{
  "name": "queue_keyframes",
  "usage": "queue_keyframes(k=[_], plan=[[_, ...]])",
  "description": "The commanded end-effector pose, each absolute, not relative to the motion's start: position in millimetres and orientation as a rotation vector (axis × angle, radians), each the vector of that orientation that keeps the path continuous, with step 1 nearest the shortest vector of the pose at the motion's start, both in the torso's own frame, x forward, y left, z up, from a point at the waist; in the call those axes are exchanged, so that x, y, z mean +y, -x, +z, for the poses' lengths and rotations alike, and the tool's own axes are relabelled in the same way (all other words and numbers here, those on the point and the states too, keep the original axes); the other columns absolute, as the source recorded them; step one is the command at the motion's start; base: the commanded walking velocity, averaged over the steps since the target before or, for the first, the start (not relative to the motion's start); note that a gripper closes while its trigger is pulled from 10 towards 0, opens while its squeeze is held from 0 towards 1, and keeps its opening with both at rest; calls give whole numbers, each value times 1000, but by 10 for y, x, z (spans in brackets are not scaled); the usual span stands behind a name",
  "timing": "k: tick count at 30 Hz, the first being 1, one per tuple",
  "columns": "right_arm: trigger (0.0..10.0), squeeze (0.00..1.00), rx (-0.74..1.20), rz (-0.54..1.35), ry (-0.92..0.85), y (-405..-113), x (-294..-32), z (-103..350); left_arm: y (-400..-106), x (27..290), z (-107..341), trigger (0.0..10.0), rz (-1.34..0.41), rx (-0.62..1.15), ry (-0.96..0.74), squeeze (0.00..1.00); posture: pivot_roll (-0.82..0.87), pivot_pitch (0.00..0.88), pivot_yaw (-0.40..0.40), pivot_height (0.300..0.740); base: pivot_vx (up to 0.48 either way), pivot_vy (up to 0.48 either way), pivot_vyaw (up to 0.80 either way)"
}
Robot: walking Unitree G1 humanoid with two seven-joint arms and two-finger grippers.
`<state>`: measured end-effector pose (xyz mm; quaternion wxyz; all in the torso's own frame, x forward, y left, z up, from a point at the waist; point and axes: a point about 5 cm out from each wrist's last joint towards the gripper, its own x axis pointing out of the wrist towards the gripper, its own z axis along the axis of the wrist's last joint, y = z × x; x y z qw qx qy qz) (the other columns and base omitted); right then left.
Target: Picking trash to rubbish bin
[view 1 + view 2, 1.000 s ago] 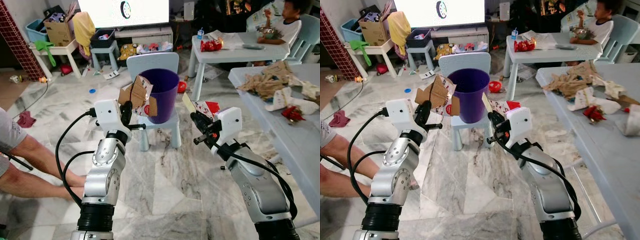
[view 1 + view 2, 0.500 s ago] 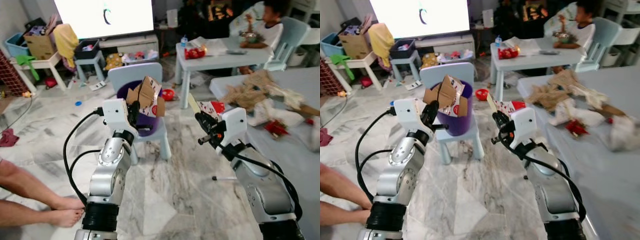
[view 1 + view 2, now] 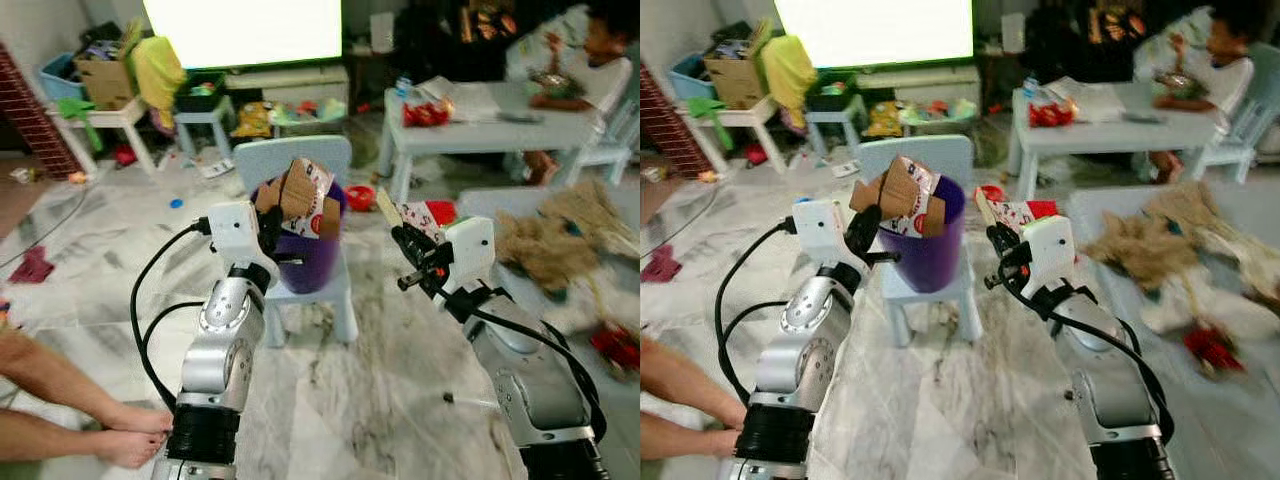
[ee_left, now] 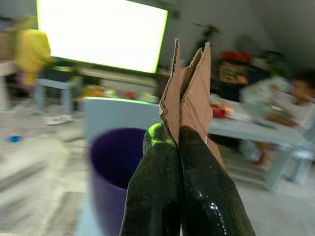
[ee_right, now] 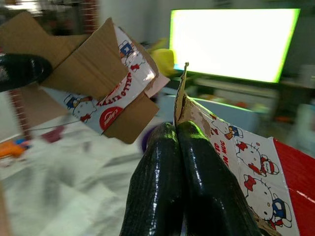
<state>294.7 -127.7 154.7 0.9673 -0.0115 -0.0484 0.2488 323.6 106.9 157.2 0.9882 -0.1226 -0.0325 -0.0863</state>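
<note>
While both arms are raised in front of the robot, each claw carries a piece of trash. The left gripper [image 3: 268, 222] has its two black fingers pressed together on a folded cardboard box [image 3: 300, 197], brown with a printed white and red face. That cardboard stands up from the fingertips and hangs short of the mouth of the purple bin [image 3: 312, 256], which sits just beyond and below the claw on a small pale-blue chair [image 3: 325, 300]. The right gripper [image 3: 408, 243] is likewise clamped on a flat printed carton scrap [image 3: 412, 215], white with cartoon figures and a red patch; this piece sticks up from the fingertips, beside the bin's rim and not yet over its opening.

Further out from the right claw, a grey table [image 3: 1230, 262] bears more crumpled brown paper [image 3: 1155, 235] and red scraps [image 3: 1212, 349]. Bare feet of a person [image 3: 125, 435] rest on the marble floor [image 3: 340, 400] to the left of the left arm.

As for progress, neither piece is in the bin yet. The left load still needs to move forward over the bin; the right one needs to move across to the opening, and the table litter remains to be collected.
</note>
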Motion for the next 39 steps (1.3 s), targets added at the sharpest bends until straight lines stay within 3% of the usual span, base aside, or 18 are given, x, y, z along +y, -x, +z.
queue_keyframes(k=[1,19,31,39], plan=[[0,0,-125,538,25,-2949,-1182,1609,-3244,1169,1566,0,-139,-64,235,0,-89,51,31,740,472,0,800],[0,0,-126,527,-7,-2953,-1187,1610,-3241,1175,1558,0,-138,-61,235,0,-82,53,32,740,465,0,112],[0,0,-121,524,-6,-2965,-1201,1614,-3241,1164,1550,0,-141,-55,235,0,-83,51,29,740,459,0,-727],[0,0,-128,523,4,-2971,-1213,1625,-3230,1154,1566,0,-148,-80,240,0,-84,48,25,740,391,0,0]])
